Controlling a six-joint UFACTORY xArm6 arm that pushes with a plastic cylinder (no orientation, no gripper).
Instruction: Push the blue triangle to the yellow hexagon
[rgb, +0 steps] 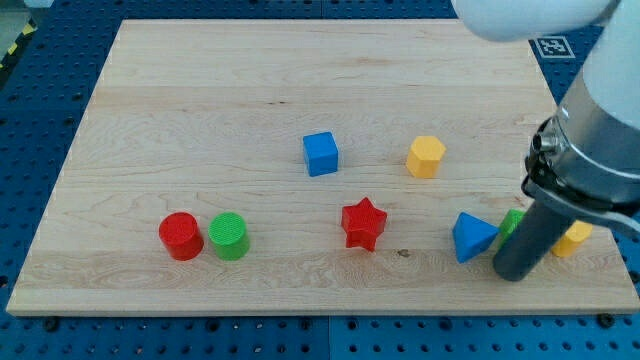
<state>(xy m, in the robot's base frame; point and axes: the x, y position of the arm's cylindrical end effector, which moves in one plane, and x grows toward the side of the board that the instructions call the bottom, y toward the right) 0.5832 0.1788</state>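
The blue triangle (471, 237) lies at the lower right of the wooden board (200, 120). The yellow hexagon (426, 157) sits above it and a little to the view's left, well apart from it. My tip (514, 274) is just to the right of the blue triangle and slightly below it, close to its right corner; I cannot tell if they touch. The rod partly hides a green block (512, 221) right beside the triangle.
A blue cube (321, 154) is left of the hexagon. A red star (363, 224) lies left of the triangle. A red cylinder (181, 236) and a green cylinder (229, 236) stand side by side at lower left. A yellow block (575, 239) peeks out right of the rod.
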